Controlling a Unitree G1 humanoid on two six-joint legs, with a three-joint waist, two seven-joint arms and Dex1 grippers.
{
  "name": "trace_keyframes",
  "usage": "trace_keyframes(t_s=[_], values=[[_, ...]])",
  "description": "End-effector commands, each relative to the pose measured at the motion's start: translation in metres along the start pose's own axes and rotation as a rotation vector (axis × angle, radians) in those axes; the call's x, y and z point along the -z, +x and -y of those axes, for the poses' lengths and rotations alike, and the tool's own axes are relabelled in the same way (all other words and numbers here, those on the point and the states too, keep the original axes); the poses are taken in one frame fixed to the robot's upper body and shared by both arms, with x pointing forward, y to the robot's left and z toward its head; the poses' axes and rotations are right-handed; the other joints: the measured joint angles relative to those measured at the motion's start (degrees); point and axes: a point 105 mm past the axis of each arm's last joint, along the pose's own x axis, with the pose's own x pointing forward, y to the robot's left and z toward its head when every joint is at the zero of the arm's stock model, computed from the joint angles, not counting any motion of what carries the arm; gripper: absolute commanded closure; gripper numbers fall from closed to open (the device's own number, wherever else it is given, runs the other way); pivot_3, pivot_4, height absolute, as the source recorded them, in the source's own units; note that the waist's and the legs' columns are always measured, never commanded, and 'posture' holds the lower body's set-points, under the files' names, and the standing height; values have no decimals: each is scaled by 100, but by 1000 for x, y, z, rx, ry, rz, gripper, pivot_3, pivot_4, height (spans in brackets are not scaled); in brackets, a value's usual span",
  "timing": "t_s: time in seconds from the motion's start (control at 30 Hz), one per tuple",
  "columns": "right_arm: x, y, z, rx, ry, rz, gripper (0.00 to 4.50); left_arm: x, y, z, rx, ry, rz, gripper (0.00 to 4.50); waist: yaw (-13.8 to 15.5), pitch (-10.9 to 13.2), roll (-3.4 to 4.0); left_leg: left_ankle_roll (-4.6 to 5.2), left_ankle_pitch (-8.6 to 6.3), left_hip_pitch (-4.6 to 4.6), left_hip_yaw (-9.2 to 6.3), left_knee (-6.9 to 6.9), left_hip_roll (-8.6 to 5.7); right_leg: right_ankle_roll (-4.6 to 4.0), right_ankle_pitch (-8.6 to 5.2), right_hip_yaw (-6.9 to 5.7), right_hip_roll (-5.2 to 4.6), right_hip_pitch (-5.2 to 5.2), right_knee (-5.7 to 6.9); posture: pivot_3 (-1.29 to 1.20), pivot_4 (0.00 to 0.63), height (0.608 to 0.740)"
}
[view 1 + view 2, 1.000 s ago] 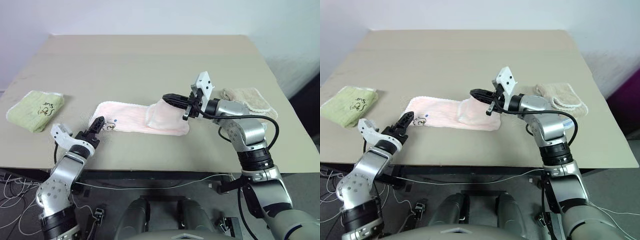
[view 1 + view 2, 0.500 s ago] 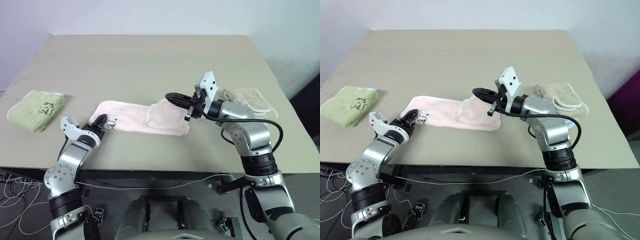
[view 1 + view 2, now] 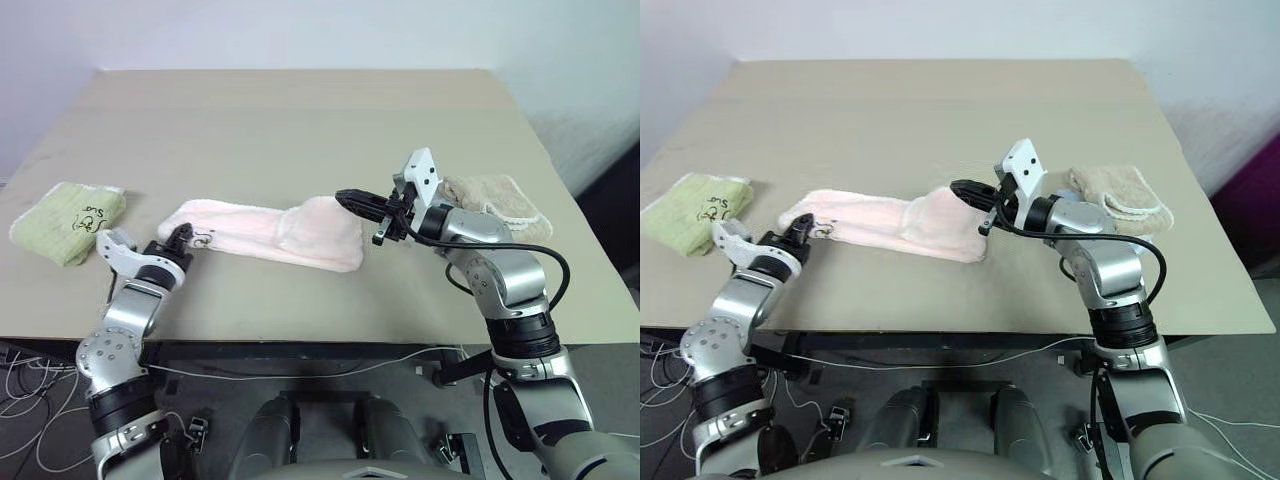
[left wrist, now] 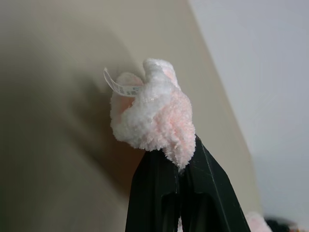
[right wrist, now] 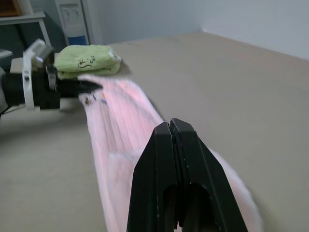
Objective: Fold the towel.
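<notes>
The left gripper [image 3: 181,236] has closed on the towel's [image 3: 270,229] near corner and drawn it leftward, stretching the pink strip toward the right gripper [image 3: 350,200], which is shut and empty above the far end. I'd keep the left pinch firm, lift evenly, and carry one end over the other.

Beige table [image 3: 300,120], pale wall [image 3: 300,30]
</notes>
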Motion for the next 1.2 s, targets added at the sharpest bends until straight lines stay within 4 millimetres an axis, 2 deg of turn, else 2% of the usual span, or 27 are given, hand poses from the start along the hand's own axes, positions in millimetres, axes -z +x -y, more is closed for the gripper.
trace_keyframes(t_s=[0.03, 0.1, 0.17, 0.3, 0.37, 0.47, 0.67, 0.87, 1.2], values=[[-16, -5, -1, 6, -37, 49, 4500, -39, -4, 16, 67, 92, 109, 4464, 0, 0, 0, 0, 0, 0, 0, -1, 0, 0, 0, 0, 0, 0, -1, 0, 150, 740], [-15, -5, 1, 15, -37, 49, 4500, -45, -4, 27, 109, 175, 106, 4464, 1, 0, 0, 0, 0, 0, 0, -2, 0, 0, 0, 0, -1, 0, -3, 0, 150, 740], [-15, -6, 3, 25, -35, 48, 4500, -43, -2, 44, 174, 284, 78, 4464, 13, 0, 0, 0, 0, 0, 0, -2, -1, 0, 0, 0, -1, 1, -4, 0, 150, 740], [-14, -6, 5, 40, -31, 49, 4500, -14, -2, 83, 361, 527, -39, 4464, 23, 2, -2, 0, 0, -2, -1, -2, -5, 0, 0, -2, -1, 4, -8, 0, 150, 740], [-13, -7, 6, 49, -28, 49, 4500, 9, -7, 104, 494, 636, -119, 4464, 13, 2, -2, 0, 0, -2, -1, -4, -6, 0, 0, -2, -3, 4, -10, 0, 150, 740], [-11, -7, 7, 58, -24, 49, 4500, 40, -17, 120, 644, 786, -229, 4464, -7, 3, 1, -1, 0, -2, 0, -13, -4, -1, 0, 1, -6, 0, -11, 0, 150, 740], [-9, -9, 8, 77, -21, 49, 4500, 97, -32, 129, 855, 1019, -441, 4464, -9, 6, 5, -3, 2, -2, 4, -21, 0, -1, -1, 6, -2, -6, -11, 0, 150, 740], [-9, -12, 7, 88, -23, 51, 4500, 134, -32, 105, 887, 1298, -581, 4464, -1, 6, 6, -2, 1, -2, 5, -21, -1, -1, -1, 6, -3, -4, -13, 0, 150, 740], [-8, -13, 4, 83, -24, 47, 4500, 138, -19, 103, 813, 1281, -533, 4464, 0, 7, 6, -1, 2, -3, 4, -20, 1, 0, 0, 6, -3, -4, -13, 0, 150, 740]])
